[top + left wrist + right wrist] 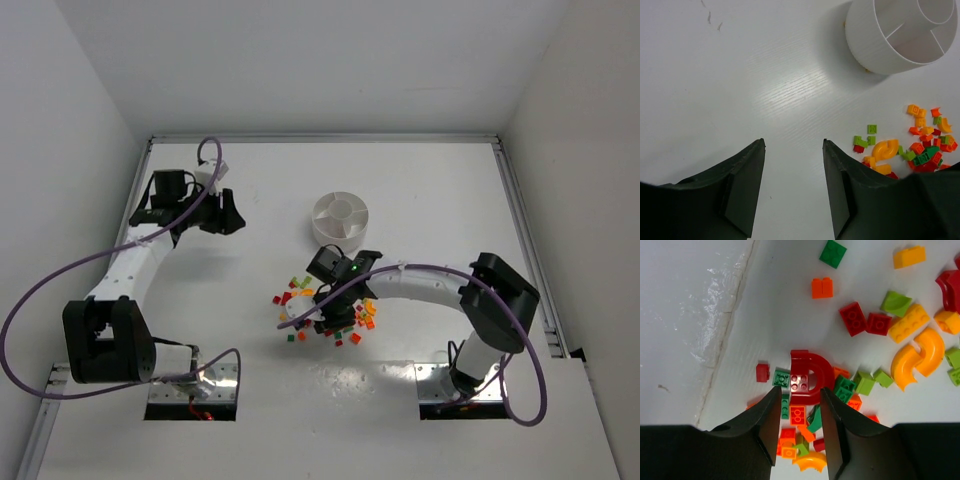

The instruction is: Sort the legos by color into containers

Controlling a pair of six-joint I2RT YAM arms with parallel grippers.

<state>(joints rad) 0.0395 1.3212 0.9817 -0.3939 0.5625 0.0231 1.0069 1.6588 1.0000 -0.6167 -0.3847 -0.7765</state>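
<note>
The legos point(345, 318) lie as a loose pile of red, orange, yellow and green bricks on the table in front of the right arm, and also show in the left wrist view point(925, 147). My right gripper point(800, 390) point(313, 317) is down in the pile, open, its jaws a narrow gap apart. A red arch brick point(825, 371) lies at their tips, and orange point(797, 415) and green bricks sit in the gap. I cannot tell whether either jaw touches the arch. The containers are wedge compartments of a round white dish point(340, 238) point(865, 42), standing behind the pile. My left gripper point(792, 143) point(215, 213) hangs open over bare table at the far left, holding nothing.
A raised rail point(520, 220) runs along the table's right side and back edge, with white walls beyond. Purple cables point(40, 300) loop from both arms. In the right wrist view a faint seam point(735, 310) runs across the white surface left of the bricks.
</note>
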